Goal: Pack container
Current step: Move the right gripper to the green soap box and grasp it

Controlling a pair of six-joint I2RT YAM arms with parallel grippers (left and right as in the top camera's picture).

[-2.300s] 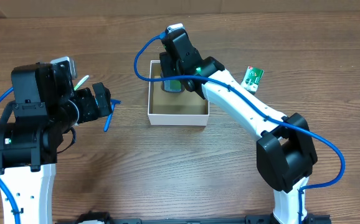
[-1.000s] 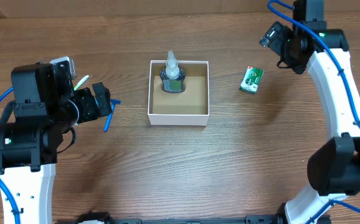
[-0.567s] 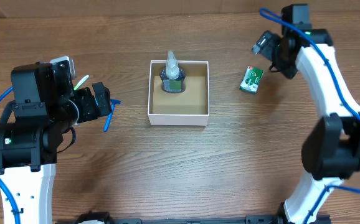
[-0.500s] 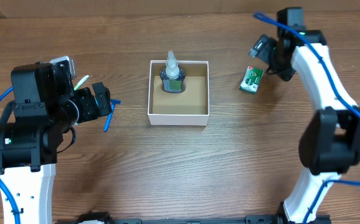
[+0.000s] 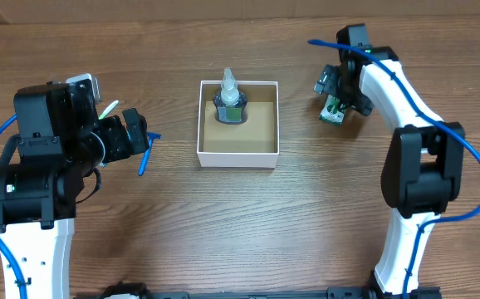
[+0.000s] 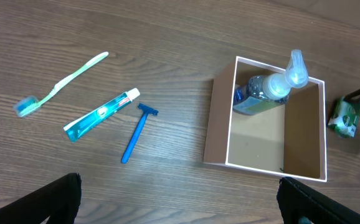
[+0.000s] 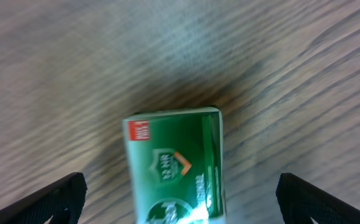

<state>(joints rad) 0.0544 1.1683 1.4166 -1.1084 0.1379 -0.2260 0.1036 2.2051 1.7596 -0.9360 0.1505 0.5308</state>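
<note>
My left arm rises from its base well to the left of the container and folds at a bulky black wrist. From there my left gripper points sideways toward the container, stopping well short of its left wall. Its fingers stand wide apart with nothing between them.

My right arm climbs from its base on the container's right and bends at a black elbow. Its white forearm stretches back toward the container's far right corner. My right gripper hangs near that corner but apart from it. It points down, its fingers spread wide and gripping nothing.
</note>
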